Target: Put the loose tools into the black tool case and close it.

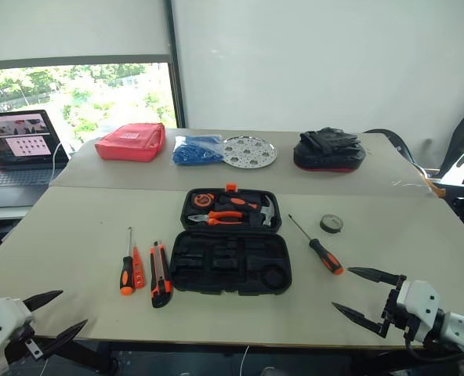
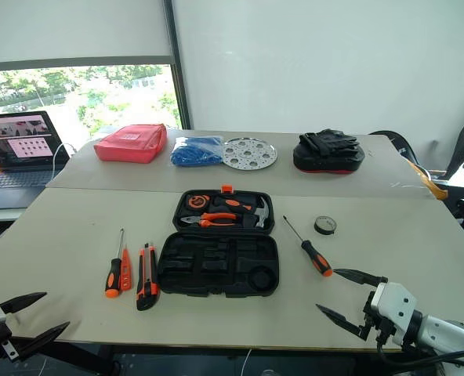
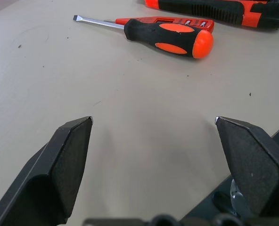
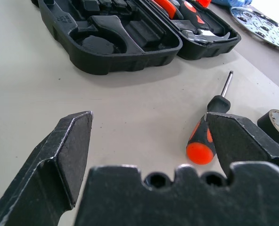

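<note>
Both grippers — left (image 1: 53, 315), right (image 1: 360, 291) — hang spread and empty. Not everything is packed yet; next, the right takes the screwdriver (image 1: 319, 249) to the open black tool case (image 1: 230, 262).

The left end effector (image 1: 52, 315), two black pointed fingers on a white wrist, sits at seven o'clock, fingers spread wide and empty. The right end effector (image 1: 359, 292), at five o'clock, is likewise spread wide, holding nothing.

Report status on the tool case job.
Left gripper and right gripper: jaws open, empty. Tool case open; screwdrivers, knife, tape roll loose. Nothing blocking.
</note>
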You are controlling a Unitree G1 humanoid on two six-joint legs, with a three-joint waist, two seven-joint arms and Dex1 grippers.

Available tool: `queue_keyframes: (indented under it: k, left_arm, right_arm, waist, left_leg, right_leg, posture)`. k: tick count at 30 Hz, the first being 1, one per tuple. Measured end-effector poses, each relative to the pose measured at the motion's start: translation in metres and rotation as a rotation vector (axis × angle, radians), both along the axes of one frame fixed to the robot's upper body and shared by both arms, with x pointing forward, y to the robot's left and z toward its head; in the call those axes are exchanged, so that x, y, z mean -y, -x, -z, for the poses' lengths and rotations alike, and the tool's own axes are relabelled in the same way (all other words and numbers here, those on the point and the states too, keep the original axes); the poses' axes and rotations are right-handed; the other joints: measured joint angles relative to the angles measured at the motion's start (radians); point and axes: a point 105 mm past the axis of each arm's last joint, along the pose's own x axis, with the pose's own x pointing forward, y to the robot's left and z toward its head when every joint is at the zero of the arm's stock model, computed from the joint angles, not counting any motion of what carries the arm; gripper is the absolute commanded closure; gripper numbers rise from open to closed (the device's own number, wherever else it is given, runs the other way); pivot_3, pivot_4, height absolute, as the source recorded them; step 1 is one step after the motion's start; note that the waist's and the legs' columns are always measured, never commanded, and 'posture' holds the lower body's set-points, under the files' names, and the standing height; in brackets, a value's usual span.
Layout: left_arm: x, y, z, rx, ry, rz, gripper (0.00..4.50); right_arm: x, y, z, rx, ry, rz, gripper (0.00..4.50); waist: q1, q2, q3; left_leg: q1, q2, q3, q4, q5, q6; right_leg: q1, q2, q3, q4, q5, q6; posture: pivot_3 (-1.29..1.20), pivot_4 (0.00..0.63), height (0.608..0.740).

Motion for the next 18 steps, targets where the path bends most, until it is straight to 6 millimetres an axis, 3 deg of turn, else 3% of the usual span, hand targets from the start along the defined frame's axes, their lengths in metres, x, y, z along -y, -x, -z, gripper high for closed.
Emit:
queue_keyframes:
  k: [4,6,8,13,16,18]
  left_arm:
    - [0.004,-0.005,-0.006,0.014,0.046,-0.002,0.0]
    - [0.01,-0.006,-0.011,-0.029,0.155,-0.015,0.0]
    - [0.002,-0.004,-0.017,-0.074,0.227,-0.102,0.0]
    - [-0.048,0.024,-0.015,-0.122,0.371,-0.547,0.0]
    - [-0.056,0.057,0.003,-0.269,0.445,-0.728,0.0]
    - [-0.051,0.066,0.007,-0.34,0.489,-0.767,0.0]
  right_arm:
    - [-0.003,-0.004,-0.001,0.019,-0.029,0.008,0.06]
    - [-0.014,-0.007,-0.006,0.063,-0.088,-0.025,0.06]
    - [-0.03,-0.004,-0.019,0.076,-0.178,-0.108,0.06]
    - [-0.058,-0.001,-0.05,0.133,-0.308,-0.235,0.06]
    - [-0.073,0.002,-0.052,0.174,-0.334,-0.286,0.06]
    - [-0.08,0.005,-0.05,0.181,-0.331,-0.319,0.06]
  waist:
    - [0.0,-0.001,0.0]
    - [-0.002,-0.001,0.0]
    - [-0.007,0.001,0.0]
    - [-0.009,0.0,0.0]
    - [-0.008,-0.004,0.0]
    - [-0.001,-0.005,0.0]
  left_leg:
    - [0.0,0.0,0.0,0.0,0.0,0.0]
    - [0.001,0.002,0.0,0.0,0.0,0.0]
    - [0.001,0.003,0.0,0.0,0.0,0.0]
    - [0.002,0.005,-0.002,-0.001,-0.001,0.001]
    - [0.003,0.006,-0.003,-0.001,-0.002,0.001]
    - [0.003,0.005,-0.002,0.0,-0.002,0.0]
  right_leg:
    - [0.0,0.0,0.0,0.0,0.0,0.0]
    - [0.0,0.0,0.0,0.001,0.0,0.0]
    - [0.0,0.0,0.0,0.001,0.0,0.0]
    - [0.0,0.001,0.0,0.001,-0.002,0.001]
    - [0.0,0.001,0.0,0.001,-0.002,0.001]
    - [0.001,-0.001,-0.001,0.001,-0.002,0.002]
  posture:
    - [0.0,0.15,0.74]
    - [0.0,0.15,0.74]
    - [0.0,0.15,0.74]
    - [0.0,0.15,0.74]
    - [0.0,0.15,0.74]
    - [0.0,0.15,0.74]
